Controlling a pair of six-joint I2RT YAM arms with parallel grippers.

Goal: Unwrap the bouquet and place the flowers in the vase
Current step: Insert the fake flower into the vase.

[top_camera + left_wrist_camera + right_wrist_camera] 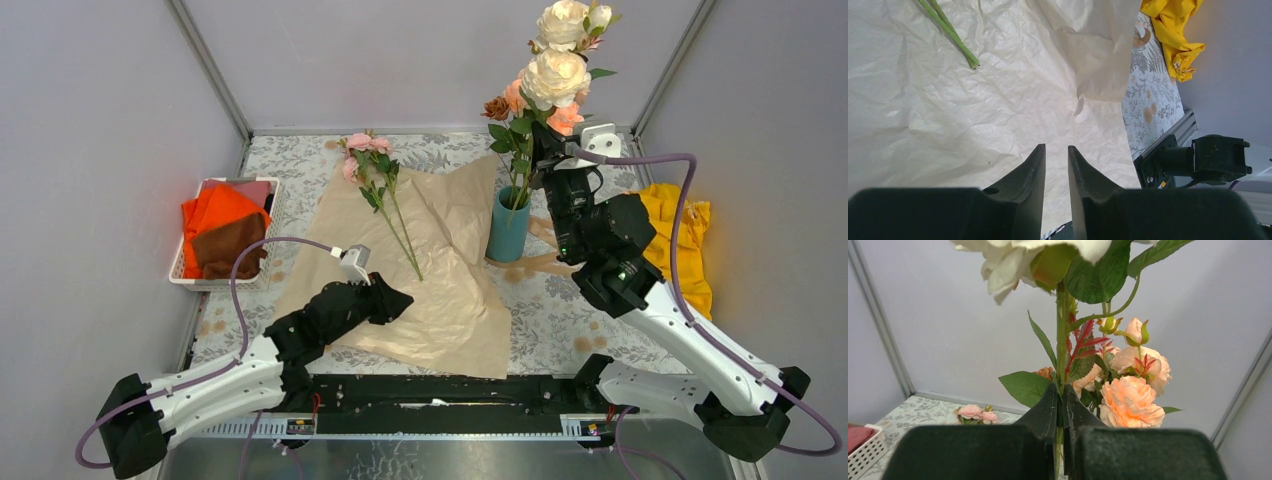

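The peach-tan wrapping paper (440, 270) lies unfolded flat on the table. A few pink flowers (368, 150) rest on it, their green stems (950, 35) reaching toward my left gripper (402, 298). That gripper hovers low over the paper (948, 110), its jaws slightly open and empty (1056, 149). The teal vase (508, 228) stands upright at the paper's right edge and holds peach flowers (515, 98). My right gripper (541, 138) is above the vase, shut (1060, 396) on the stem of a tall cream rose (556, 76). Peach blooms (1130, 404) sit just behind it.
A white basket (190, 282) with orange and brown cloths (215, 212) stands at the left. A yellow cloth (682, 235) lies at the right behind my right arm. Tan ribbon (540, 264) lies by the vase's foot. Grey walls enclose the table.
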